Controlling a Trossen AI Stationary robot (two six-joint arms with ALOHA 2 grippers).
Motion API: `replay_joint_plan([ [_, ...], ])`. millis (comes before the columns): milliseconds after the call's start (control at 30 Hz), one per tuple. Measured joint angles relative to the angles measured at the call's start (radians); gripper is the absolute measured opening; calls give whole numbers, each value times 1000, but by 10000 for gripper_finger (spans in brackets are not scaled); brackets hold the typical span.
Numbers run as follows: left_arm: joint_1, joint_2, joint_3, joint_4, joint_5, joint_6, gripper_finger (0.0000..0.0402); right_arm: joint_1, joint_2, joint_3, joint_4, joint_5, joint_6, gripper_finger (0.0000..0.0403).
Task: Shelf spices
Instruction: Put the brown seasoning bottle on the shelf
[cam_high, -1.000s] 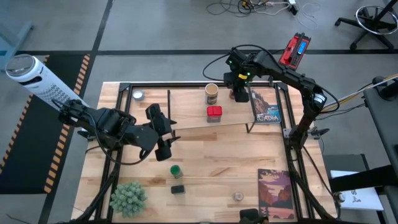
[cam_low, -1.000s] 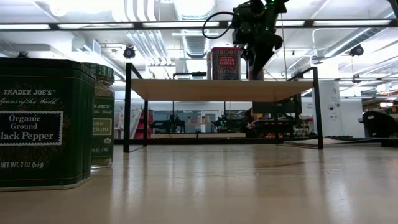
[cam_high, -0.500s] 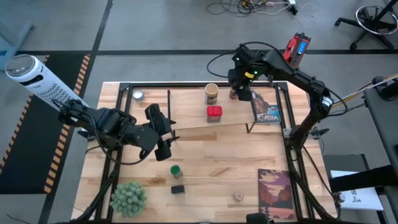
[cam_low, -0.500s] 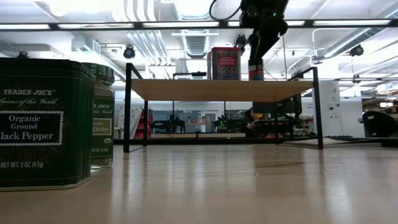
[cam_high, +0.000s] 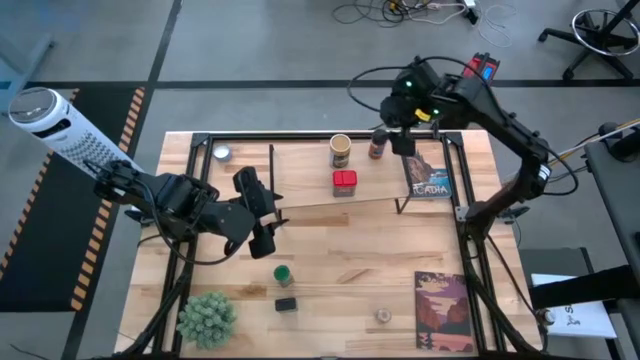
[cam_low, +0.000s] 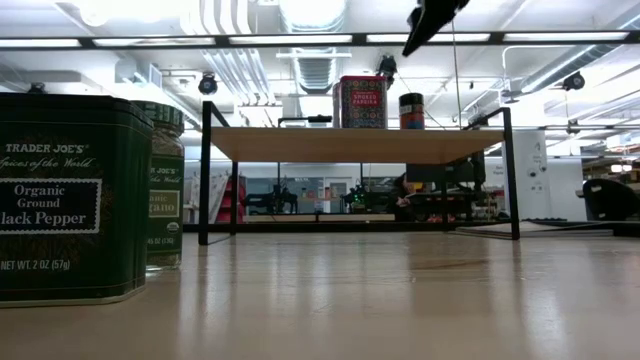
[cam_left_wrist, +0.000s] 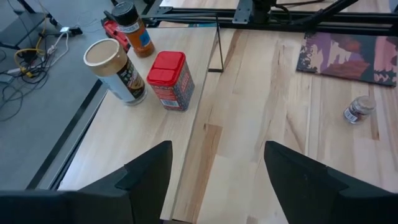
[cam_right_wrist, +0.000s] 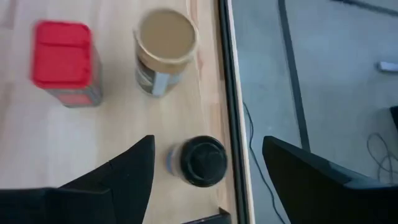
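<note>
Dark-lidded brown jar stands on the shelf beside the tan cylinder and red square tin; high view shows my right gripper above it, released. Low view: jar upright on the board, nothing gripping it. Left wrist view: my left gripper hangs open, empty. Right wrist view: jar clear between my fingers. Placement judged complete; next, fetch the green-lidded jar from the table.

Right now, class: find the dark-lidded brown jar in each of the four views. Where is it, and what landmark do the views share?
High view: dark-lidded brown jar on the shelf's back edge.
Low view: jar on the shelf, right of the red square tin.
Left wrist view: jar beyond the tan cylinder.
Right wrist view: jar between the fingers.
Shared landmark: the red square tin.
</note>
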Motion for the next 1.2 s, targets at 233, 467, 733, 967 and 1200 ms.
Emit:
replay_joint_plan([
  [233, 0, 23, 0, 5, 0, 0, 244, 112, -52, -2, -79, -129, 96, 250],
  [467, -2, 49, 0, 51, 40, 2, 249, 310, -83, -10, -111, -135, 203, 229],
  [733, -12, 90, 0, 72, 139, 3, 239, 581, -78, -14, -107, -124, 367, 221],
  [967, -41, 137, 0, 115, 205, 26, 239, 809, -70, -56, -51, -28, 504, 223],
  [1200, -80, 190, 0, 180, 216, 85, 235, 995, -38, -130, 43, 79, 591, 213],
])
